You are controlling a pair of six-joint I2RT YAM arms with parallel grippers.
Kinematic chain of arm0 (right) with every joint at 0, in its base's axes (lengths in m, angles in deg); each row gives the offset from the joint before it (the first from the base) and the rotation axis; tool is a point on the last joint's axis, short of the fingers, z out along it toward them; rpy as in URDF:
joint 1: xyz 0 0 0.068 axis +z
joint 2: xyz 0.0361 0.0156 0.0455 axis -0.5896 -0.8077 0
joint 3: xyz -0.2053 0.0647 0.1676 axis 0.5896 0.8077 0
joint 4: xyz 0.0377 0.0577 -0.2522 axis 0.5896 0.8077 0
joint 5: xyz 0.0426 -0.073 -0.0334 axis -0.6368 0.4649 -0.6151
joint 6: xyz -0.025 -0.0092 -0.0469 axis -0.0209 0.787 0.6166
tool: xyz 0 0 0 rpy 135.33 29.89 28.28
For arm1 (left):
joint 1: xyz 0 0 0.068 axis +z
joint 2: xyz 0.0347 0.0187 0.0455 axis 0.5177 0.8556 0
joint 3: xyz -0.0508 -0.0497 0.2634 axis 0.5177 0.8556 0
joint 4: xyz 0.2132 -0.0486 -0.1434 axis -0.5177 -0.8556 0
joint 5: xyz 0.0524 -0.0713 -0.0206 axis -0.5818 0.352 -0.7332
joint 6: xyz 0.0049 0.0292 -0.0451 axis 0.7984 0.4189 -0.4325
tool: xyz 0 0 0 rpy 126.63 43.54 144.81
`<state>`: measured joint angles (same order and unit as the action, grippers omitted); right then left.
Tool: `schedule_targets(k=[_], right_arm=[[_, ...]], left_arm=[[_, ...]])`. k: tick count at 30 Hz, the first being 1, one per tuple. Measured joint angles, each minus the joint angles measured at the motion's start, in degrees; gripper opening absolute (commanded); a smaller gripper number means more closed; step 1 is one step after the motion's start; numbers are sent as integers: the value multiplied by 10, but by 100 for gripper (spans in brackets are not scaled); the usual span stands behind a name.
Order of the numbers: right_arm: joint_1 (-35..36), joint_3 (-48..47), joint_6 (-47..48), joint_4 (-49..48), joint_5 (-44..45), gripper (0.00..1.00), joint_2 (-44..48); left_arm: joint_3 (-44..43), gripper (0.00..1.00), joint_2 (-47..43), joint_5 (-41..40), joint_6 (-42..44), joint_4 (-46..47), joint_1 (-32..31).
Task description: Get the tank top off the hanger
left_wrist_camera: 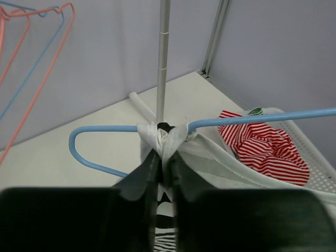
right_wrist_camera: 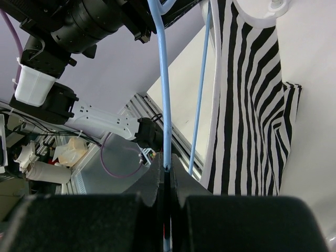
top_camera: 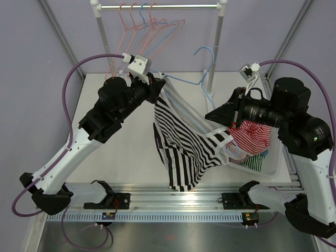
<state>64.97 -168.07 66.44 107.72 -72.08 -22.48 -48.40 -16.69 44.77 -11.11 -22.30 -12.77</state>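
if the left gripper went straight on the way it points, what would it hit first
The blue hanger, where the tank top strap bunches at the left gripper tips; the rack pole stands behind, depth unclear.

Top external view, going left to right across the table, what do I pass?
Left hand → striped tank top → white basket. The right hand, gripping the blue hanger, overlaps the top, so it is left out.

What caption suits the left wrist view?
Left gripper pinches the tank top at the blue hanger; basket behind.
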Motion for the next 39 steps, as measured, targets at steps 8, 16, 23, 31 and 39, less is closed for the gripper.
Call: schedule_targets(k=[8,16,23,31,39], right_arm=[[0,42,45,-7,11,0,11],[0,200,134,-47,-38,0,62],[0,281,163,-149,-52,0,150],[0,411,127,-341,-40,0,239],[1,514,-14,-750,48,0,130]], left_arm=[[0,0,-1,-91,1,-30,-3],[5,0,-30,-203,-71,-141,58],[5,0,-40,-146,-141,-207,111],[62,0,-70,26,-182,-164,134],[240,0,-167,194,-190,-54,57]])
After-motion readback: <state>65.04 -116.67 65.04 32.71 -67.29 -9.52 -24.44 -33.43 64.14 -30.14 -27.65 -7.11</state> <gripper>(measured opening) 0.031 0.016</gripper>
